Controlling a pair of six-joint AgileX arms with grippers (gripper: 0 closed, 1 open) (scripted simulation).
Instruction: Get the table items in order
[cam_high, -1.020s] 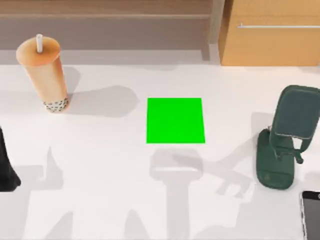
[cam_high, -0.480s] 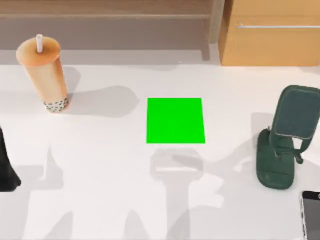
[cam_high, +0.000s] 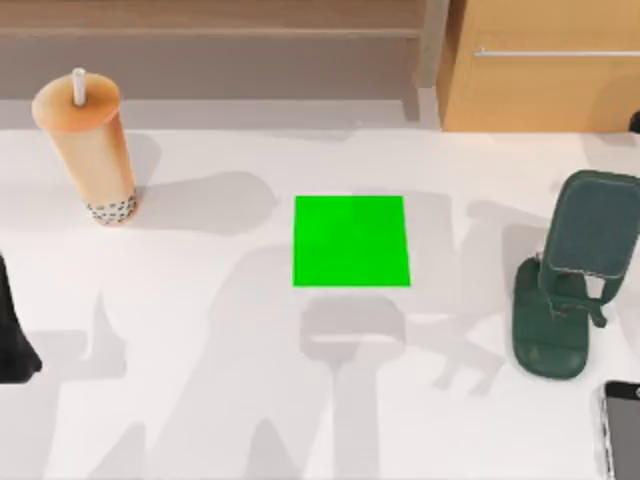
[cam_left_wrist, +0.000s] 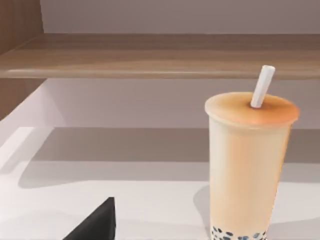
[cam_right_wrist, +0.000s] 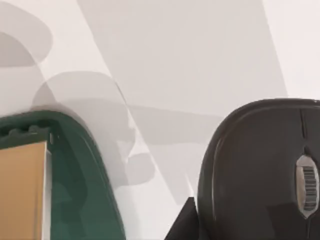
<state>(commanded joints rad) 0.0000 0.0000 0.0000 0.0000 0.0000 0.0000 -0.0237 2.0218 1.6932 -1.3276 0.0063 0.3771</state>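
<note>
Tabletop (cam_high: 200, 380) items spread left to right.
Bubble-tea cup (cam_high: 88, 150) stands upright far left, seen close from the left wrist beyond a dark fingertip (cam_left_wrist: 95, 225); green mat (cam_high: 350, 240) centre; phone stand (cam_high: 565, 285) right, smartphone (cam_high: 622, 430) beside it; the right wrist view adds the mouse (cam_right_wrist: 260, 170) near another fingertip (cam_right_wrist: 182, 225). Finger openings: cannot tell.

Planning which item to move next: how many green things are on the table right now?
2. The bright green mat lies flat at the table's centre; the dark green phone stand stands near the right edge, beside the smartphone.
</note>
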